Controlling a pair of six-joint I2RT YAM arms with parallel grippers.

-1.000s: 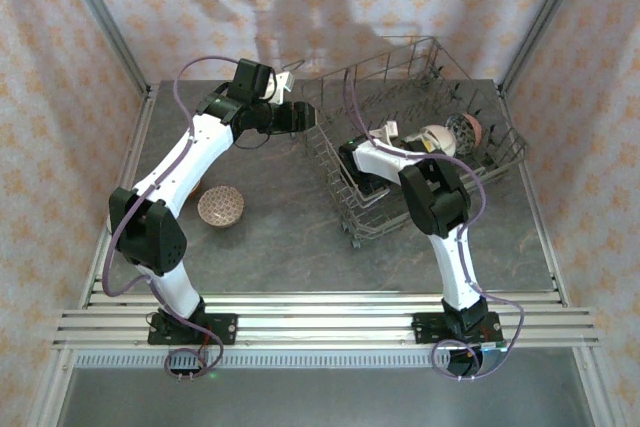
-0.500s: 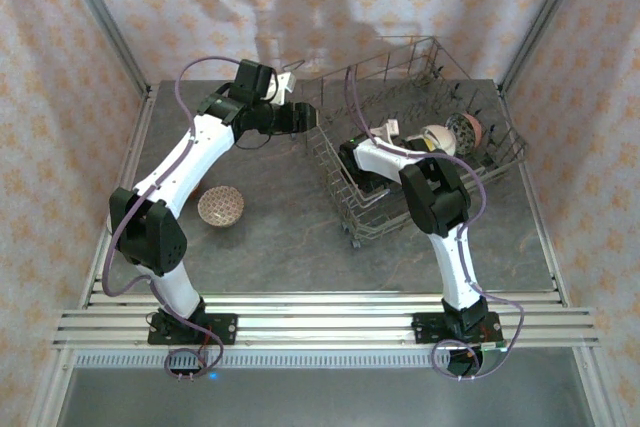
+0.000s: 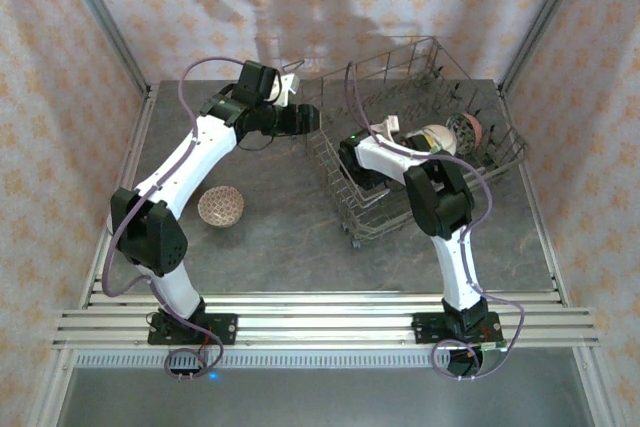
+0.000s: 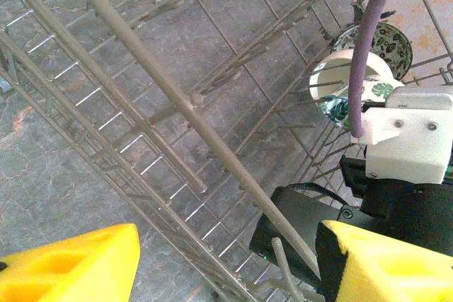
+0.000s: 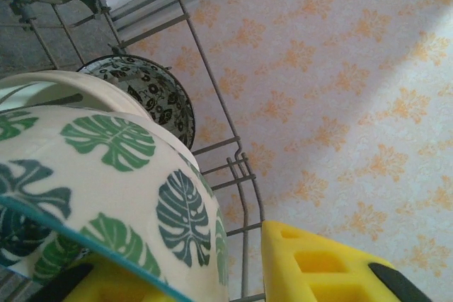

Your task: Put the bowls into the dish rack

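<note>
Inside dish rack, toward 3 o'clock: right gripper jaws slightly apart astride wall of leaf-print bowl, likely releasing it among tines. Left gripper jaws wide, empty, straddling rack's 9 o'clock rail, perhaps steadying. Loose bowl waits on table, 8 o'clock.
</note>
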